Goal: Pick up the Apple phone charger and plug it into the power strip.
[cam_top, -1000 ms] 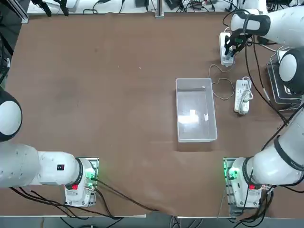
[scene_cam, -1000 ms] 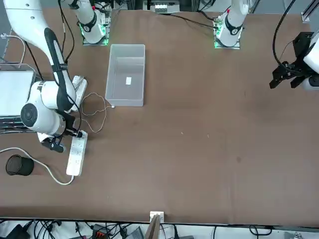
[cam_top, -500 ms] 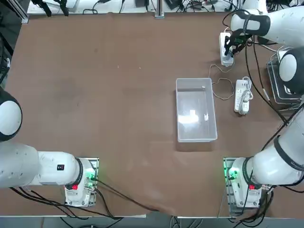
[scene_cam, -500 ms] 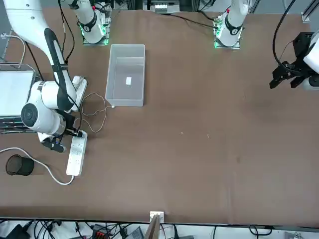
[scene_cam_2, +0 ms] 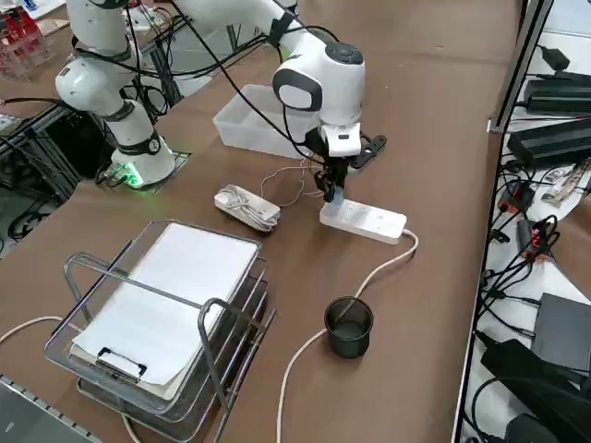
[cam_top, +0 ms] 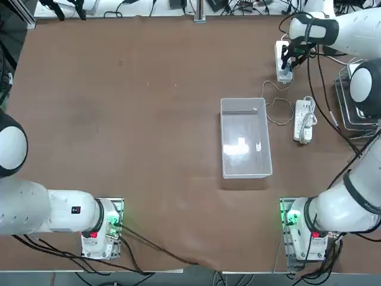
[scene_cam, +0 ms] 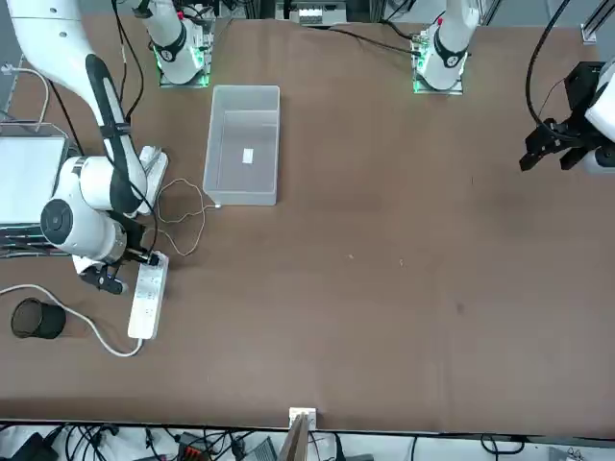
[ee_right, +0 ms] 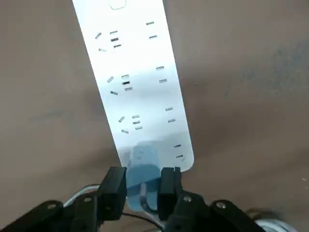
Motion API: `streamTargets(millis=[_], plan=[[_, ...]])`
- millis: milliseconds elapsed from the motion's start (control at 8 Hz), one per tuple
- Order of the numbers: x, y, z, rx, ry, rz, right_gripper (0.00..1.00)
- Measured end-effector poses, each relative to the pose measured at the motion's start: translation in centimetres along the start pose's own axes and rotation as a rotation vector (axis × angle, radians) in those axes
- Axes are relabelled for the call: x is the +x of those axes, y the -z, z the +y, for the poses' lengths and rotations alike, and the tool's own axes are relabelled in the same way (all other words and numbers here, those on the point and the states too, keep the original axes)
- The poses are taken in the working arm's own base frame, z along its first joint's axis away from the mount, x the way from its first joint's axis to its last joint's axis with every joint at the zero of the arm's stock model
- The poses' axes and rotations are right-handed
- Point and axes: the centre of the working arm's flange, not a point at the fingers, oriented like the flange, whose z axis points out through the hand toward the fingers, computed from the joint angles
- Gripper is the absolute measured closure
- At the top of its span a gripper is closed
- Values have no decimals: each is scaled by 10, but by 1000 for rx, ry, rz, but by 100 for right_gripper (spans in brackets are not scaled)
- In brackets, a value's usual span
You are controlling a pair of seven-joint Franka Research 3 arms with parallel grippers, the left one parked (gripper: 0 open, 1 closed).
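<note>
My gripper [ee_right: 143, 186]: over the power strip's [ee_right: 137, 82] end.
My jaws: clamped on the Apple phone charger [ee_right: 143, 169].
Charger: against the strip's end sockets.

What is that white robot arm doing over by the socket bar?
The right arm is plugging a phone charger in. Its right gripper is shut on the Apple phone charger, a small pale block, and holds it over the near end of the power strip at the table's far corner. The charger's thin cable loops back across the table beside a clear plastic bin. Whether the plug is fully seated cannot be told.
</note>
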Motion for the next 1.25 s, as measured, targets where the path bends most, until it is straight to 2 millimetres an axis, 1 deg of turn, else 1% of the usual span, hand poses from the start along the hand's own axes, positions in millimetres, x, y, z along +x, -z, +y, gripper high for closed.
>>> streamTargets(millis=[1250], plan=[[-5, -1, 2, 10, 1, 33, 63]])
